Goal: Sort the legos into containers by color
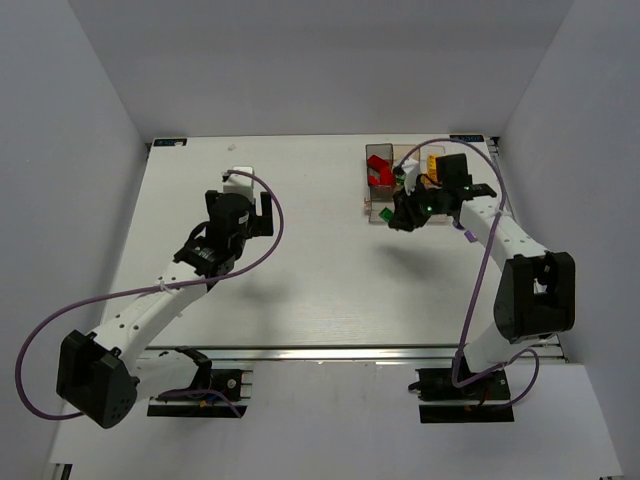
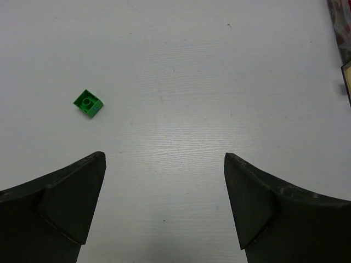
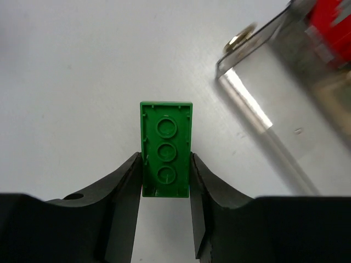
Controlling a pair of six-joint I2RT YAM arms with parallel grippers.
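My right gripper (image 3: 166, 160) is shut on a green lego (image 3: 166, 143), a long brick seen from its hollow underside, held well above the table. In the top view this gripper (image 1: 399, 216) and the green lego (image 1: 385, 214) hang at the near edge of the containers (image 1: 376, 152). Red legos (image 1: 380, 176) lie in one bin and a yellow one (image 1: 432, 163) shows behind my right wrist. The bin corner (image 3: 258, 112) and red legos (image 3: 329, 22) show at the upper right of the right wrist view. My left gripper (image 2: 164, 161) is open and empty; a small green lego (image 2: 88, 103) lies on the table ahead to its left.
My white wrist camera sits just beyond my left gripper (image 1: 258, 214). White walls close the table on the left, right and back. A dark edge of the containers (image 2: 345, 49) shows at the right border of the left wrist view.
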